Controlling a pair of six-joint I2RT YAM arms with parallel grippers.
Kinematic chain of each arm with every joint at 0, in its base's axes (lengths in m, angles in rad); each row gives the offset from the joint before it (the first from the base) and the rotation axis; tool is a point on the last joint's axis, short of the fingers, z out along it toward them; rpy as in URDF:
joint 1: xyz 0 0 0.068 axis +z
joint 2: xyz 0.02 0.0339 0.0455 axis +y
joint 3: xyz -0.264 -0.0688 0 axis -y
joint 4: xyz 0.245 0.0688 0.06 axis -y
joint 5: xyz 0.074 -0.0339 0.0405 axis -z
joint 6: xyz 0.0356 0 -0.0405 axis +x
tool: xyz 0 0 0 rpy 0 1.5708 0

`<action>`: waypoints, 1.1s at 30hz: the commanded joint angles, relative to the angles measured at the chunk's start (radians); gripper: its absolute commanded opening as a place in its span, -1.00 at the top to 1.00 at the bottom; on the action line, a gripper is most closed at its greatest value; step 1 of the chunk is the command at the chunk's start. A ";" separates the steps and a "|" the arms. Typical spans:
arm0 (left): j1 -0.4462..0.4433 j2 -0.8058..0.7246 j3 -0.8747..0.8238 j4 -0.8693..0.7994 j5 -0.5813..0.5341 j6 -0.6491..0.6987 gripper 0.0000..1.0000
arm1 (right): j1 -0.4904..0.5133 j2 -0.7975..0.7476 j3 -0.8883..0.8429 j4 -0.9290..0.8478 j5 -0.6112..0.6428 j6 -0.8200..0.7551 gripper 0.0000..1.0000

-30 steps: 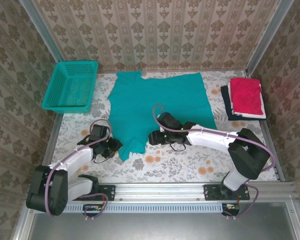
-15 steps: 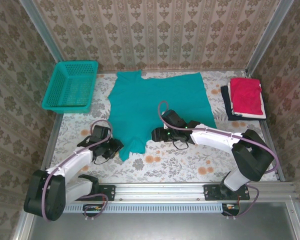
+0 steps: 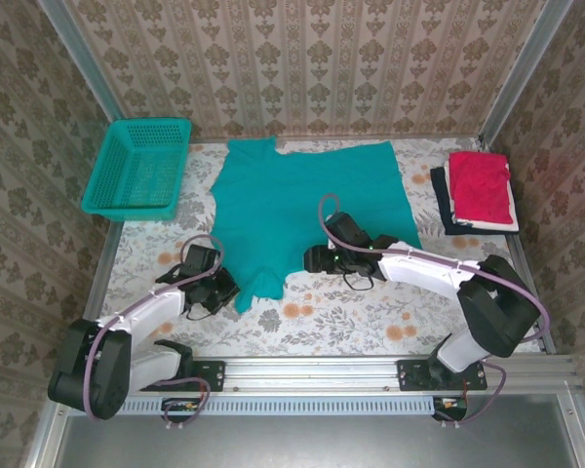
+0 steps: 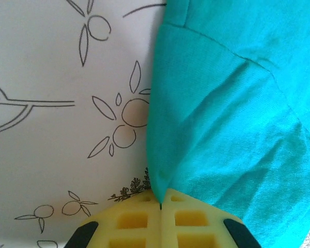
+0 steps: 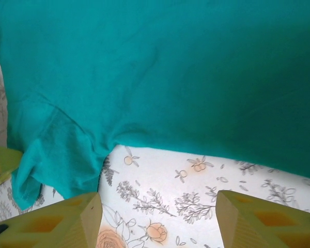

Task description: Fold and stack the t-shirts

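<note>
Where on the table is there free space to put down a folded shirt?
Bare: the near strip of table below the teal shirt; also below the basket. Tight: gaps beside the shirt, toward basket and red stack.

No readable text, labels, brands or numbers, plain teal t-shirt (image 3: 302, 200), floral tablecloth (image 3: 370, 322) without lettering
</note>
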State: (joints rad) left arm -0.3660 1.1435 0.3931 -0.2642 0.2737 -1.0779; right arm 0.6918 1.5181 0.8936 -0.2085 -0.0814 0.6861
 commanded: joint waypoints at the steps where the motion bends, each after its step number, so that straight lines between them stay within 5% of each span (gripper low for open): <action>1: -0.003 -0.041 0.008 -0.034 -0.018 0.005 1.00 | -0.051 -0.093 -0.047 -0.038 0.104 0.056 -0.21; 7: 0.007 -0.075 0.021 -0.077 -0.018 0.016 1.00 | -0.247 -0.267 -0.191 -0.187 0.260 0.157 -0.17; 11: 0.022 -0.074 0.025 -0.066 -0.004 0.023 1.00 | -0.465 -0.368 -0.304 -0.206 0.212 0.144 -0.14; 17: 0.043 -0.056 0.034 -0.064 0.004 0.039 1.00 | -0.658 -0.334 -0.319 -0.211 0.128 0.033 -0.11; 33: 0.050 -0.061 0.028 -0.055 0.007 0.040 1.00 | -0.758 -0.089 -0.223 -0.092 0.095 -0.040 0.33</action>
State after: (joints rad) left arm -0.3256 1.0870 0.4042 -0.3096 0.2760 -1.0542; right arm -0.0612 1.4117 0.6437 -0.3275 0.0292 0.6678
